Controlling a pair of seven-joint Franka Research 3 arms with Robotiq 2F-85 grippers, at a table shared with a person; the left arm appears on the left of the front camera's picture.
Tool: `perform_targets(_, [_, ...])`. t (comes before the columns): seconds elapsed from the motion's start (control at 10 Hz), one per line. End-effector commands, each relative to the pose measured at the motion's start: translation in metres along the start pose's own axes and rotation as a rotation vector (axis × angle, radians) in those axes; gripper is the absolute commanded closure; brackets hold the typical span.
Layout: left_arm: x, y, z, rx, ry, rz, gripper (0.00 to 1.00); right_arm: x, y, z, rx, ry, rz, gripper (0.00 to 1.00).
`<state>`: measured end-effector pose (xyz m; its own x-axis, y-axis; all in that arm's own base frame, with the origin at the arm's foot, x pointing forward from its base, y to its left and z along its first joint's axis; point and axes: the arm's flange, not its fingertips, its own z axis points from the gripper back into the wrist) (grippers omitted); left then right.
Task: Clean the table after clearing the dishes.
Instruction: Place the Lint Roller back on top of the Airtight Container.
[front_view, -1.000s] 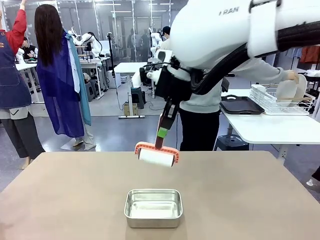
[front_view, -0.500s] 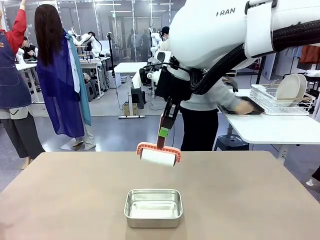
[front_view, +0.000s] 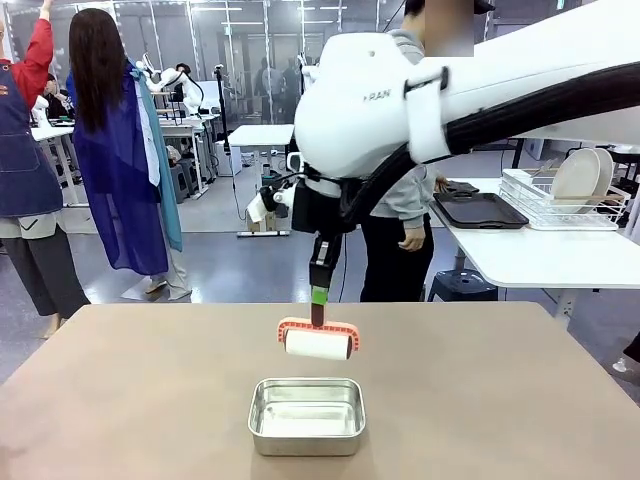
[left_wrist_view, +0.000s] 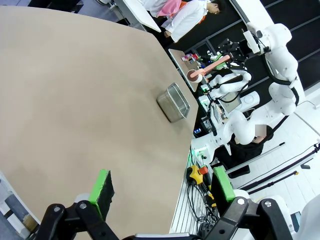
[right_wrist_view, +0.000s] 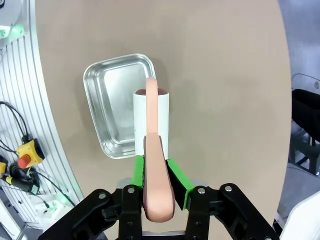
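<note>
Nearest to the front camera stands a steel pan (front_view: 306, 415) on the table (front_view: 120, 400); its near wall almost meets the picture's lower part, and the inside looks bare and shiny. Just behind and above it hangs a lint roller (front_view: 318, 342), a white roll in an orange frame. The roll hangs clear of the table; in the right wrist view the roll (right_wrist_view: 151, 120) lies partly over the pan's edge (right_wrist_view: 117, 102).

The right gripper (right_wrist_view: 159, 182) is closed on the roller's orange handle, with the green pads (right_wrist_view: 138, 171) pressed on both sides of it. In the front view this gripper (front_view: 319, 292) points straight down, and the big white arm above it is cut off by the right edge and hides part of a person (front_view: 400, 215) standing behind the table.

The left gripper (left_wrist_view: 162, 190) stands wide apart and holds nothing. One green pad (left_wrist_view: 101, 186) is over the table top, the other is beside cables and a red button off the table. Its fingers are cut off by the bottom edge.

Farther away, on a white table (front_view: 540, 255) at the right, a dark tray (front_view: 482, 210) lies beside a wire rack with white plates (front_view: 580, 175) standing on edge. Any cutlery is too small to make out.
</note>
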<state>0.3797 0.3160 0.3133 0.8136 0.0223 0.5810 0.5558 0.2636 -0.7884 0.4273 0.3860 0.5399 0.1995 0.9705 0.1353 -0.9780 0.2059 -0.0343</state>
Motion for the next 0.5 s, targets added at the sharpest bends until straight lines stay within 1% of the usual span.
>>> perform_targets(0.0, [-0.002,-0.007,-0.001,0.006,0.000,0.007,0.00,0.014,-0.003,0.003,0.046,0.014,0.026,0.77])
perform_targets(0.1, [-0.002,-0.007,-0.001,0.006,0.000,0.007,0.00,0.017,-0.007,-0.006,0.085,0.017,0.023,0.77])
perform_targets(0.2, [-0.002,-0.007,-0.001,0.006,0.000,0.007,0.00,0.016,-0.010,-0.018,0.113,-0.009,0.036,0.77])
perform_targets(0.3, [-0.002,-0.007,-0.001,0.006,0.000,0.007,0.00,0.018,-0.012,-0.028,0.143,0.004,0.042,0.77])
perform_targets(0.4, [-0.002,-0.007,-0.001,0.006,0.000,0.007,0.00,0.021,-0.013,-0.041,0.160,0.009,0.093,0.77])
